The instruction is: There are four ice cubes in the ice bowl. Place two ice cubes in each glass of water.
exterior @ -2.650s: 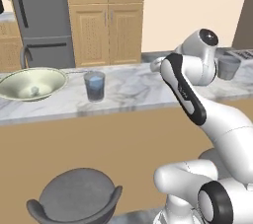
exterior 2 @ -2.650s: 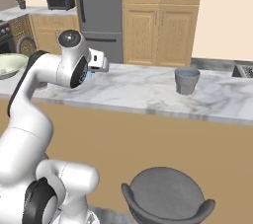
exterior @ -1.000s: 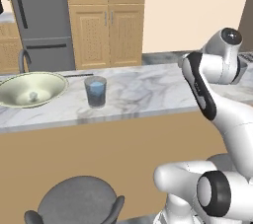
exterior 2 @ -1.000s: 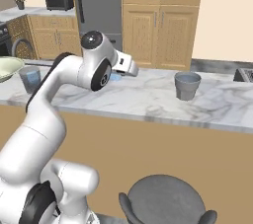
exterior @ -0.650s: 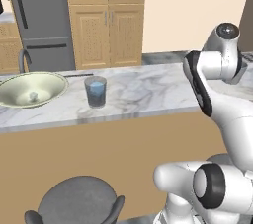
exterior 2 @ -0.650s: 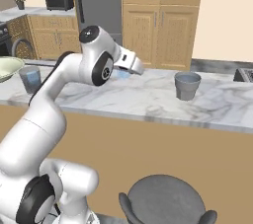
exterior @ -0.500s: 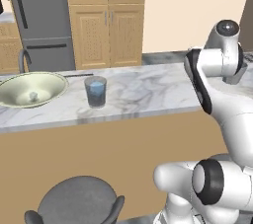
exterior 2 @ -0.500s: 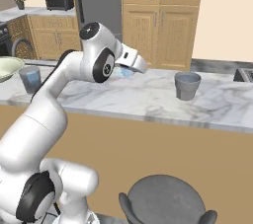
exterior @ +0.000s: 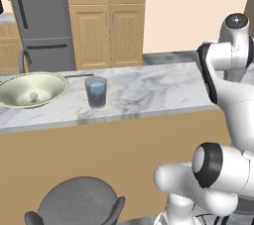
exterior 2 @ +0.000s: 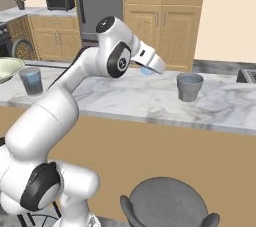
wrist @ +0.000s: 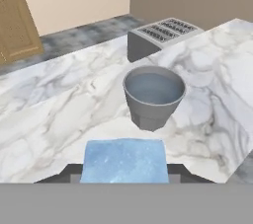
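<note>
Ice cube (wrist: 123,160) in transit over a marble counter (exterior 2: 130,98): the arm's gripper (exterior 2: 148,69) is clenched on the pale blue block, which sits squarely between the two dark fingertips (wrist: 178,170) in the hand view and shows as a blue patch under the white hand in the right base view; the gripper hangs above the counter, near the right-hand glass of water (wrist: 153,94) but not yet over it, with the open mouth of the glass lying just ahead of the held cube; a grey slotted appliance (wrist: 163,34) stands behind that glass; far to the other side, the second glass of water (exterior: 95,91) stands just beside the ice bowl (exterior: 49,92), where one small pale cube (exterior: 33,96) can be seen resting near the middle; whether either glass already holds ice cannot be told from these views; the cube looks light, hard and smooth-faced, so it is likely to be slippery and apt to squirt out of a pinch that is off-centre or too light; the grip appears to lie across two opposite flat faces near the middle, which is probably the safest hold; the glass is short and slightly tapered, and probably light enough to be knocked if the fingers brush its rim, so the cube is best released from just above the opening.
</note>
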